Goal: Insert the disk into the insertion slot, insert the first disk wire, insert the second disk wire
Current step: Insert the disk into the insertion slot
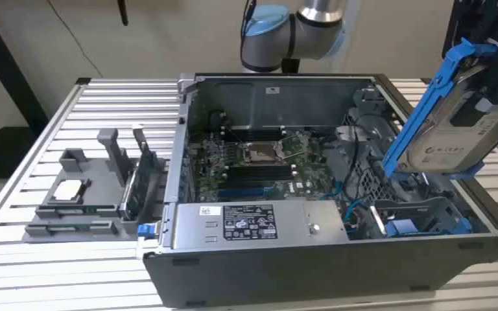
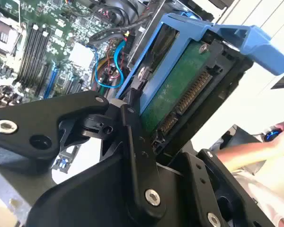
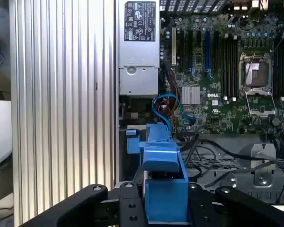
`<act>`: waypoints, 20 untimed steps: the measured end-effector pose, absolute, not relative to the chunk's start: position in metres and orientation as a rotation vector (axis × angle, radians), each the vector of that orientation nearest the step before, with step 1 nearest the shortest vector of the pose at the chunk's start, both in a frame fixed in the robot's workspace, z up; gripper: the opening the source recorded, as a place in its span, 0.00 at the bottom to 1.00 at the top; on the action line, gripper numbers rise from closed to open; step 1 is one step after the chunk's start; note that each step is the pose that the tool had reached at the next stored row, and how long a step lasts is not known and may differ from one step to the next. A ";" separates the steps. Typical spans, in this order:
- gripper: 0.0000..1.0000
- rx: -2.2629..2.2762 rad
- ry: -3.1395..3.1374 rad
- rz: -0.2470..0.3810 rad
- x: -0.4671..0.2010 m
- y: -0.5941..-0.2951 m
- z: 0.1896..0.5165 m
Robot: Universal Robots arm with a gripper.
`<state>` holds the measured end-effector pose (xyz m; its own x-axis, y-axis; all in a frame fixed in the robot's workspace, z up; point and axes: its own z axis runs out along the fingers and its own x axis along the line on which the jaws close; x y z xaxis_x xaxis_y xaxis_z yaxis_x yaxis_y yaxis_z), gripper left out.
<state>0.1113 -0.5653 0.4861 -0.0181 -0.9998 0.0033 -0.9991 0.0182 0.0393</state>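
Where it hangs over the open computer case (image 1: 318, 259), toward the exterior view's right, the disk (image 1: 443, 139) is tilted in its blue carrier, above and apart from the insertion slot (image 1: 422, 217). Tool (image 3: 165, 205) clamped on the disk's sides. Case on slatted tabletop (image 1: 102, 110); grey parts tray (image 1: 85, 194) beside it.

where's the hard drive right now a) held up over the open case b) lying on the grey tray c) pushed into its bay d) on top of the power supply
a: the hard drive, in its blue frame, hangs tilted in the jaws above the open case, clear of the bay.
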 end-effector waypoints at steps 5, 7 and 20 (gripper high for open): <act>0.33 2.180 -2.220 -0.040 0.111 -0.565 0.486; 0.33 2.180 -2.220 -0.040 0.111 -0.565 0.486; 0.33 2.180 -2.220 -0.040 0.111 -0.565 0.486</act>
<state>0.1113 -0.5653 0.4856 -0.0181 -0.9998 0.0031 -0.9991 0.0182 0.0390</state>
